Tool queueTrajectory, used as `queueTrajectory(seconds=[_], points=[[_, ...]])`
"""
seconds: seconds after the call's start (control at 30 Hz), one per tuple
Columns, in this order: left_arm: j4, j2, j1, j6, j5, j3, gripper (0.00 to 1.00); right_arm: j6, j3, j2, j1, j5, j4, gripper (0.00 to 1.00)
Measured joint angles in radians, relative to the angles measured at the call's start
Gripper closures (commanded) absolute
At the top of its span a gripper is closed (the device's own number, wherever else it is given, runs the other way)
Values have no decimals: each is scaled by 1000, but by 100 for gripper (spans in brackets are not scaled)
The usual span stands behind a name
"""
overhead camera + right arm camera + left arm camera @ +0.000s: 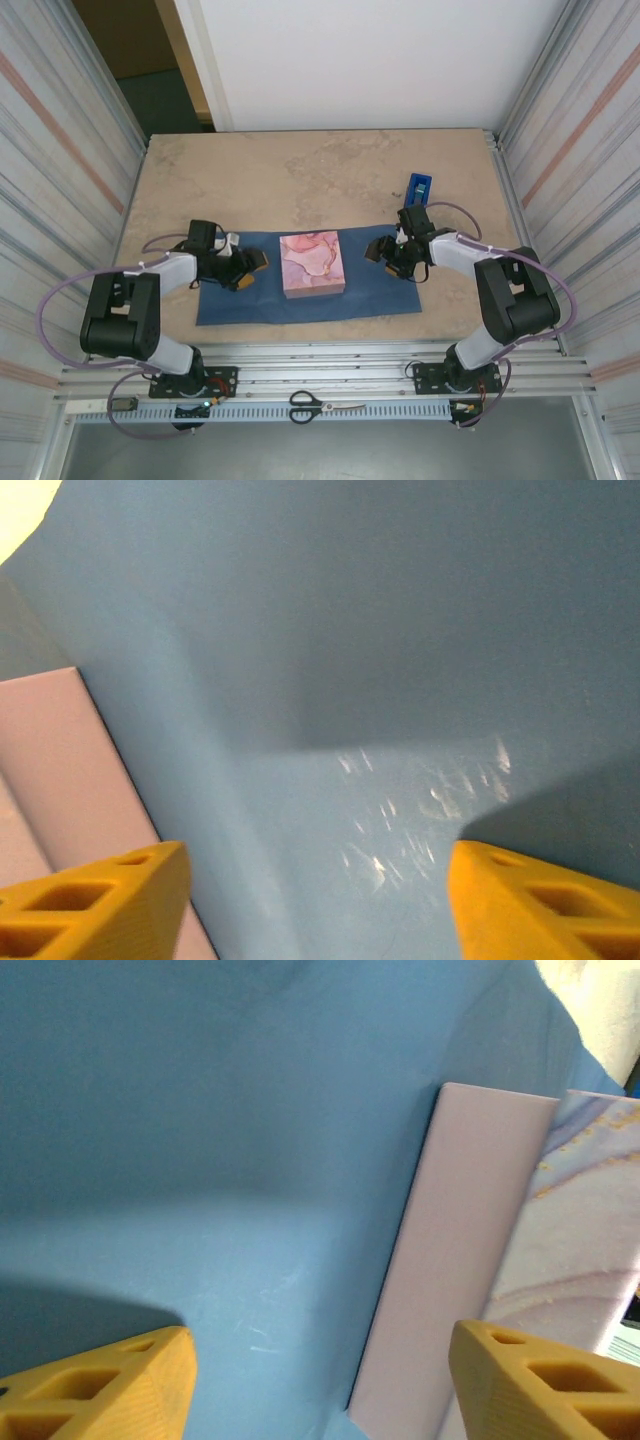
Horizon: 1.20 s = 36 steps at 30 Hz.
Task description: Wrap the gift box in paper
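Note:
The gift box, pink-and-white marbled, sits in the middle of the blue paper, which lies flat on the table. My left gripper hangs low over the paper's left part, just left of the box, jaws open and empty. In the left wrist view the box's pale side stands between the yellow fingertips over the paper. My right gripper hovers open over the paper's right part, close to the box. The right wrist view shows paper between the fingertips and the box at left.
A dark-blue tape dispenser stands behind the right gripper, off the paper. Scissors lie on the rail at the near edge. Metal walls close in both sides. Bare tabletop stretches behind the paper.

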Motion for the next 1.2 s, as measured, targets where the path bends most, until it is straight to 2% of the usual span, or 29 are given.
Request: queueTrajectory(seconds=[0.17, 0.37, 0.5, 0.63, 0.83, 0.93, 1.2], points=[[-7, -140, -11, 0, 5, 6, 16, 2, 59, -55, 61, 6, -22, 16], [5, -155, -138, 0, 23, 72, 15, 12, 103, -79, 158, -40, 45, 7], [3, -71, -196, 0, 20, 109, 16, 13, 135, -19, 201, -70, 56, 7], [-2, 3, -206, 0, -4, 118, 17, 17, 137, 47, 224, -97, 60, 9], [2, 80, -220, 9, 10, 131, 29, 36, 137, 117, 236, -157, 81, 20], [11, 85, -238, 19, 16, 142, 34, 40, 138, 117, 243, -173, 89, 22], [9, 62, -245, 25, 14, 142, 36, 57, 138, 104, 274, -181, 92, 22]])
